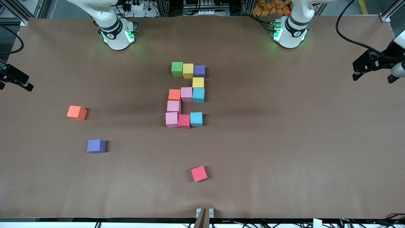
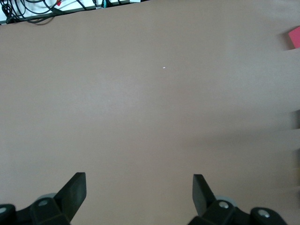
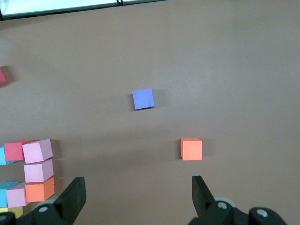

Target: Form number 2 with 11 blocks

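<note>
The number 2 (image 1: 187, 95) stands mid-table, built of blocks touching one another. Green (image 1: 177, 68), yellow and purple form its top row. Below come a yellow block, an orange-pink-light blue row, a pink block, and a pink-red-light blue bottom row. Part of it shows in the right wrist view, with the pink blocks (image 3: 37, 152) clearest. My left gripper (image 1: 356, 71) hangs open over the left arm's end of the table; its fingers (image 2: 77, 185) hold nothing. My right gripper (image 1: 27, 83) hangs open and empty over the right arm's end, also seen in its wrist view (image 3: 138, 180).
Three loose blocks lie apart from the figure. An orange one (image 1: 76, 112) (image 3: 191, 149) and a purple one (image 1: 96, 146) (image 3: 143, 99) sit toward the right arm's end. A red one (image 1: 199, 173) (image 2: 295, 37) lies nearer the front camera than the figure.
</note>
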### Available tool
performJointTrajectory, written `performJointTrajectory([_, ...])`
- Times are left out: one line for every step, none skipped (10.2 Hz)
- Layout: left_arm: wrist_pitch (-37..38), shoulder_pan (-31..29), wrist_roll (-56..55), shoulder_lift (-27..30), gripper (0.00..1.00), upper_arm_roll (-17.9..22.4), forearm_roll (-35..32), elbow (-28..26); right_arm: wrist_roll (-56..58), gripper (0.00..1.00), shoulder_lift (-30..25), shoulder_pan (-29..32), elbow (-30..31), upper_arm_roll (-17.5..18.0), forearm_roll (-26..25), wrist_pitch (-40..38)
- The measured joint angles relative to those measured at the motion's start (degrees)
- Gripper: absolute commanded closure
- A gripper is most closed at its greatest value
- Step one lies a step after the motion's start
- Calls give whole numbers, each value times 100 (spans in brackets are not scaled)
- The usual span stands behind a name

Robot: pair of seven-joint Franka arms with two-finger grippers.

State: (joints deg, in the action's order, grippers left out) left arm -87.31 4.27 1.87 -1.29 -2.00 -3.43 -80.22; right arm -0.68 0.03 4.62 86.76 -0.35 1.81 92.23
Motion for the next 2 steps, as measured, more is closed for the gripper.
performJointTrajectory([0,0,-1,-1,0,-12,0,-9,0,0,0,0,0,-1,0,1])
performJointTrajectory([0,0,-1,0,0,-16,0,-11,0,0,0,0,0,0,0,1])
